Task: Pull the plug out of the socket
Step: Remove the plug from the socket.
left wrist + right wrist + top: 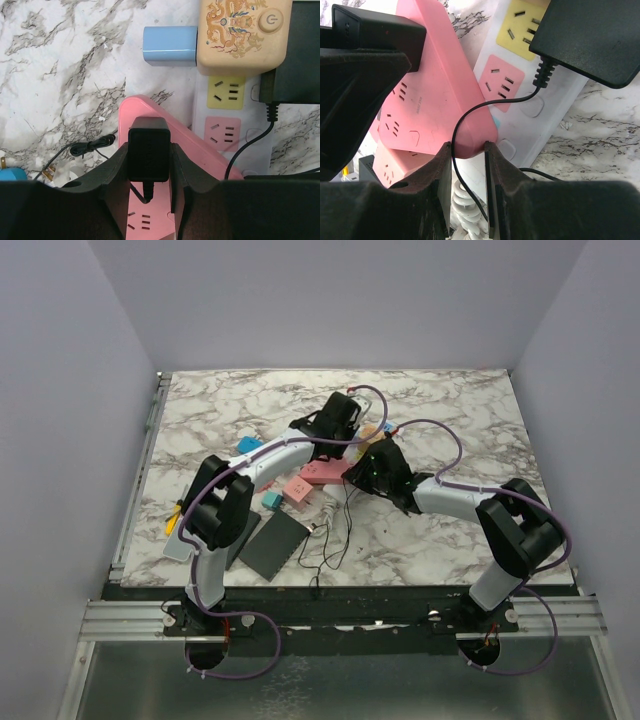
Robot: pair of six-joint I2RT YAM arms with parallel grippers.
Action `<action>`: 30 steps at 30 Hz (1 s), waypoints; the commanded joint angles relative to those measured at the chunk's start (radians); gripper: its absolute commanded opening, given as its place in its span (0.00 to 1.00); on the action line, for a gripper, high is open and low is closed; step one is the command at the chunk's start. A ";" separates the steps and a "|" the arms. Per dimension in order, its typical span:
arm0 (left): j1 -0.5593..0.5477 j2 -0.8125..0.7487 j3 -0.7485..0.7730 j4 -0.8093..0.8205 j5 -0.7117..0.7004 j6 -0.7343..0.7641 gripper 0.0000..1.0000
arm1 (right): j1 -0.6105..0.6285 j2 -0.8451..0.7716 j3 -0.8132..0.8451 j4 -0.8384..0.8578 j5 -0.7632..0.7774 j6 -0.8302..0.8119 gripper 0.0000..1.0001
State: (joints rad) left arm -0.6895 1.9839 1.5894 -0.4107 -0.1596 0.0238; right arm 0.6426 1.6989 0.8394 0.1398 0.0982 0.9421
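Over the white power strip (555, 100), right gripper (467, 150) clamped the pink power strip (430, 90) by its end. Left gripper (148, 156) pinched the black plug (148, 142) on it.

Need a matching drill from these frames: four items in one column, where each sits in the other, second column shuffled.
Items
1. small black adapter
2. pink power strip
3. blue block
4. large black adapter

Places
A. against the side of the beige dragon-print unit
B. one end clamped in the right tool
C. sitting over the white power strip, by its yellow outlet
D. gripped by the left tool, seated on the pink power strip

Pairs: 1-D; 2-B; 3-A; 4-C
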 commanded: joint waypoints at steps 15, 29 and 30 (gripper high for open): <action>0.103 0.017 0.057 -0.030 0.459 -0.211 0.00 | 0.040 0.200 -0.117 -0.468 -0.048 -0.106 0.29; 0.044 -0.021 0.020 -0.028 0.203 -0.119 0.00 | 0.040 0.205 -0.112 -0.468 -0.050 -0.109 0.29; 0.030 -0.027 0.016 -0.027 0.173 -0.106 0.00 | 0.039 0.206 -0.111 -0.468 -0.050 -0.109 0.29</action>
State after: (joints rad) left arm -0.5735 1.9953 1.6157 -0.4362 0.0875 -0.0994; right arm 0.6426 1.7027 0.8398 0.1482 0.0971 0.9421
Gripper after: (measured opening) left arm 0.339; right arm 0.288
